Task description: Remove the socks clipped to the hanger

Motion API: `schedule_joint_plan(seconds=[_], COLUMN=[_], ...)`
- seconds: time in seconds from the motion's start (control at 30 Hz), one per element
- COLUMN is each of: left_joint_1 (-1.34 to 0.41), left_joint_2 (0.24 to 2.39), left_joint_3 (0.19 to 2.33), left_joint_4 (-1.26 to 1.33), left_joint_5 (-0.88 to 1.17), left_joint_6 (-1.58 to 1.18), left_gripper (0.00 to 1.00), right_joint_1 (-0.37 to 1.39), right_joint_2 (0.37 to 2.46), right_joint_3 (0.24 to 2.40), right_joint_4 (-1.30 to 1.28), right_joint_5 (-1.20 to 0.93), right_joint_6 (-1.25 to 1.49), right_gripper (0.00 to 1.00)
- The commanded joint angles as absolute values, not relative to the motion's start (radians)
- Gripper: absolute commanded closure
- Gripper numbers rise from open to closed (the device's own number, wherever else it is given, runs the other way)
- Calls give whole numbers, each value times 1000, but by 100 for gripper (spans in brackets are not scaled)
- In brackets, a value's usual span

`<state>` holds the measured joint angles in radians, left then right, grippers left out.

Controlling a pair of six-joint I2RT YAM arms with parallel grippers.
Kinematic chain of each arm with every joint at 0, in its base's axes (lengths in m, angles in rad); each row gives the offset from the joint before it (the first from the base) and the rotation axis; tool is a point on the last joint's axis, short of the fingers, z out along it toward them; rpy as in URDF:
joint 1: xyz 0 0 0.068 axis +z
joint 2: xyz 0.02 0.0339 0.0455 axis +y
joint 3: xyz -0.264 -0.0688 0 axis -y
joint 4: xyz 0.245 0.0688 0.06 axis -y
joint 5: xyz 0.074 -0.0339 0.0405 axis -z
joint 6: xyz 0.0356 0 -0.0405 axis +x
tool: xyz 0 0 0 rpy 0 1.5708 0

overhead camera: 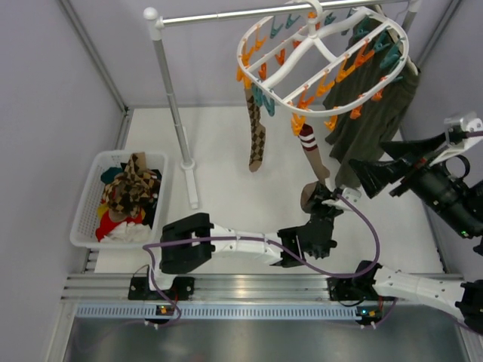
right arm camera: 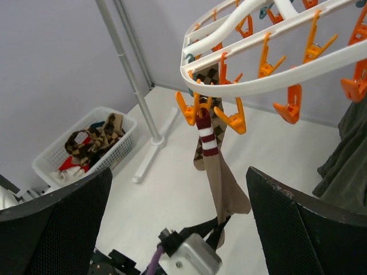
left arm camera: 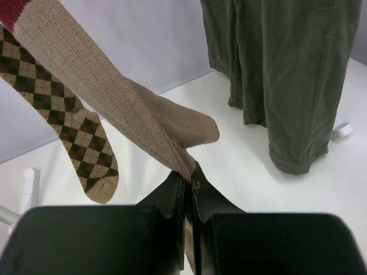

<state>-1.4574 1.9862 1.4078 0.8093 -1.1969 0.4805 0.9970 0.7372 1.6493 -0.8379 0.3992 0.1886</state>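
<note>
The white oval hanger with orange and teal clips hangs from the rail at the top right. A brown argyle sock and a tan sock with red-white stripes hang clipped to its near rim. My left gripper is shut on the lower end of the striped sock, which is pulled taut; the argyle sock hangs free beside it. My right gripper is open and empty, to the right of the socks and below the hanger. It faces the striped sock.
A dark olive garment hangs behind the hanger on the right. The white rail stand rises left of centre. A white basket holding several socks sits on the floor at the left.
</note>
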Motion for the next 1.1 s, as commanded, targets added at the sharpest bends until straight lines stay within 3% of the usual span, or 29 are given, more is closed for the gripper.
schedule_joint_plan(seconds=[0.0, 0.2, 0.63, 0.93, 1.07], left_joint_1=[-1477, -1486, -1473, -1436, -1427], left_joint_2=[1996, 1994, 1895, 1727, 1726], left_joint_3=[1444, 1414, 1255, 1052, 1046], left_joint_4=[850, 851, 851, 850, 851], left_joint_5=[-1230, -1264, -1266, -1128, -1126], left_joint_6=[548, 568, 454, 285, 279], left_gripper=[100, 100, 100, 100, 100], right_joint_1=[994, 994, 996, 989, 988], right_joint_2=[885, 1031, 1054, 1060, 1101], right_joint_3=[1718, 1729, 1574, 1483, 1485], right_joint_4=[-948, -945, -649, -462, -431], right_joint_5=[411, 463, 423, 433, 347], right_joint_6=[156, 146, 60, 49, 74], right_gripper=[7, 17, 16, 16, 21])
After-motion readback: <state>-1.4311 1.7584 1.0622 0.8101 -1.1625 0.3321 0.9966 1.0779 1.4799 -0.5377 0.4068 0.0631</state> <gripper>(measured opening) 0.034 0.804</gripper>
